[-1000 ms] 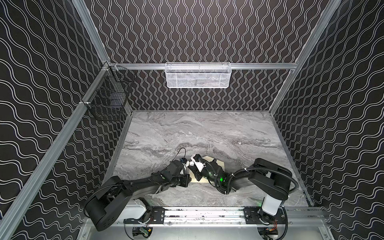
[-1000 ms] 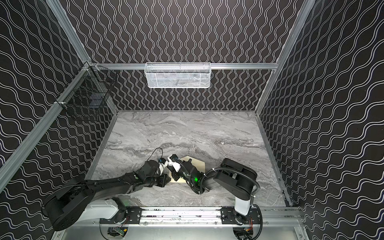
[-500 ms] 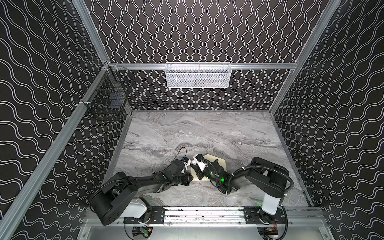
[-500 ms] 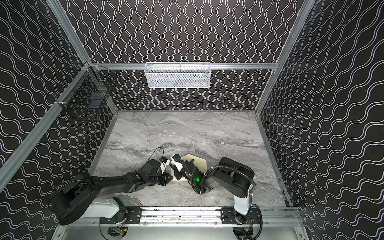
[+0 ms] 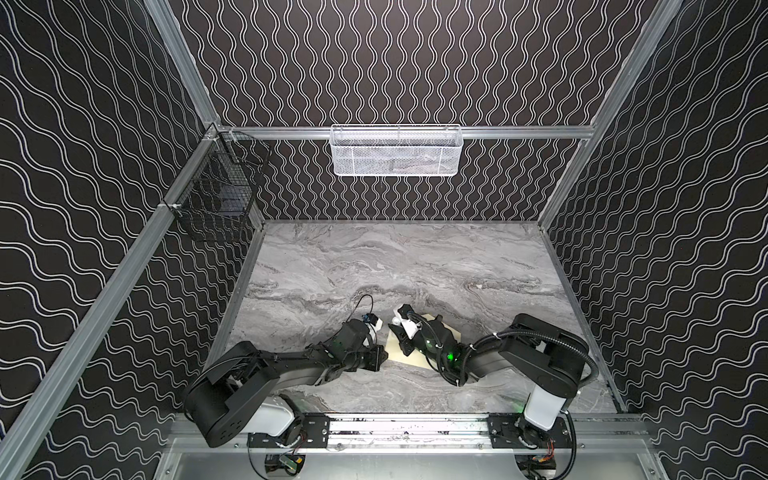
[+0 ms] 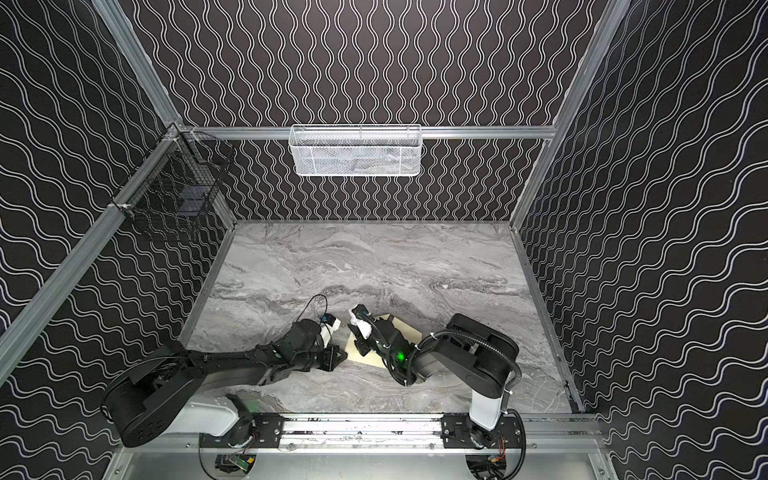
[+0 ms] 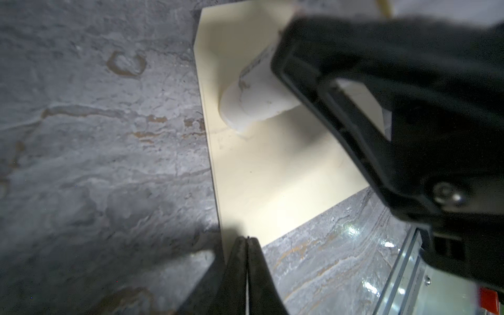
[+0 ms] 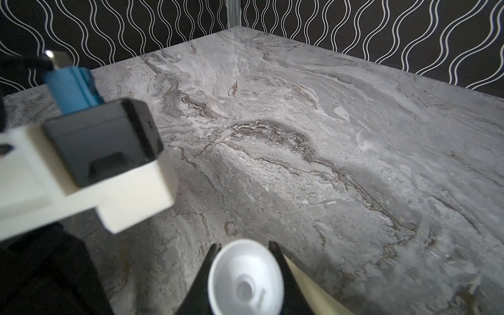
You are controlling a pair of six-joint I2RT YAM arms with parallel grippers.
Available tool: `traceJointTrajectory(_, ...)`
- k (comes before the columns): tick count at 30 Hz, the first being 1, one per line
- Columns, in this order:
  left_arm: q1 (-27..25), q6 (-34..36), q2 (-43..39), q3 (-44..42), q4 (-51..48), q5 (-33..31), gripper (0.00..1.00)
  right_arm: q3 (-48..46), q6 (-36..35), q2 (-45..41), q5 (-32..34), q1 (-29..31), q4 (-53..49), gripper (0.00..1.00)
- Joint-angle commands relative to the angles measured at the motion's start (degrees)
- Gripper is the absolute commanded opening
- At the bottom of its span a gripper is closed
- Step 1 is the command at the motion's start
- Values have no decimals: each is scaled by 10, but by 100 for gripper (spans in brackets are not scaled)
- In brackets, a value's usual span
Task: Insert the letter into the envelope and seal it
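your left end effector (image 7: 246, 240) had just clenched shut at the lower-centre corner of the envelope (image 7: 272, 169), steadying it for sealing while the right end effector (image 8: 244, 246) gripped the white cylinder (image 8: 245, 281).

No text, label, brand, number or sign is legible anywhere.

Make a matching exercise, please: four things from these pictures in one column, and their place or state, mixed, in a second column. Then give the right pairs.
Things
1. envelope
2. cylinder
3. left gripper
4. white basket

Place or state
A. hangs on the back rail
B. lies flat on the table
C. shut, tips at the envelope's corner
D. held by the right gripper

Pairs: 1-B, 2-D, 3-C, 4-A
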Motion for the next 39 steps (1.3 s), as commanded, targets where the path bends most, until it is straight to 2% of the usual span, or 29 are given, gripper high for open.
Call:
traceJointTrajectory(1,-1,-3,7,-4,-68,6,9,5,-18,-3,38,-8,-26,0)
traceJointTrajectory(9,-4,4,-14,1,-81,11,9,22,-13,-32,11,-8,-37,0)
traceJointTrajectory(11,-4,8,-39,6,-100,2,9,21,16,-59,-4,-4,-53,0)
traceJointTrajectory(16,-4,23,-100,48,-138,-30,10,-11,59,-97,5,17,-51,0)
traceJointTrajectory(20,-5,39,-111,83,-146,-25,8,-19,57,-93,1,17,-54,0)
traceJointTrajectory(25,-5,45,-126,61,-134,-23,10,-15,53,-84,-9,17,-56,0)
traceJointTrajectory(29,-5,72,-71,80,-113,-26,9,-33,51,-100,12,17,-57,0)
traceJointTrajectory(39,-12,123,96,192,-77,-7,7,-105,78,-192,81,23,-87,0)
